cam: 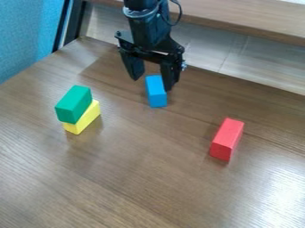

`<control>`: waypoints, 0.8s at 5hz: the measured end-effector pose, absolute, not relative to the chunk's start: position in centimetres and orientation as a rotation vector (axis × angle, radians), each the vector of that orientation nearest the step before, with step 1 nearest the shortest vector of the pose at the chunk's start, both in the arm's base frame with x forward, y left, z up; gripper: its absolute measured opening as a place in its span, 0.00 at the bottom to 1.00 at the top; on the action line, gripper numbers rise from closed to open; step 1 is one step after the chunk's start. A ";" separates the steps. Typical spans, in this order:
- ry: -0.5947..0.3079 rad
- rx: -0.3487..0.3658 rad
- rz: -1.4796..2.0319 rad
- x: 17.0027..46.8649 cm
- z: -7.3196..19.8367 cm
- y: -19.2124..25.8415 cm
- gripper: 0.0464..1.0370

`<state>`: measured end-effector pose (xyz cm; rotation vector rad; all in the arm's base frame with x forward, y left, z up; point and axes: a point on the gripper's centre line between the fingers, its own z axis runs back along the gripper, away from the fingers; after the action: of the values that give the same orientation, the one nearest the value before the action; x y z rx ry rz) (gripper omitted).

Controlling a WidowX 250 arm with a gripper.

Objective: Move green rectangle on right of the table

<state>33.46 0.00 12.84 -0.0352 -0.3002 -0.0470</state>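
Green block (pixel 74 104) atop yellow block (pixel 86 118), left.
End effector (pixel 152 84), fingers spread, hangs far, perhaps above blue block (pixel 157 95).

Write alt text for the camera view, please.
A black robot hand hangs open at a blue block on a brown table. At image left, a green block rests on a yellow block; a red block lies at image right.

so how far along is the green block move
Nothing looks done yet: the green block rests on the yellow block at the left. The open claw, near the blue block, holds nothing. Remaining: grasp the green block and set it on the right, where the red block lies.
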 end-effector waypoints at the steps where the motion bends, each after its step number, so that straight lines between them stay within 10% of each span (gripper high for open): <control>1: -0.273 -0.036 -0.051 33.2 11.9 -0.1 0.96; 4: -0.368 -0.021 0.035 28.6 14.5 3.3 0.96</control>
<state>28.62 3.29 14.49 -0.0206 -0.3678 0.0349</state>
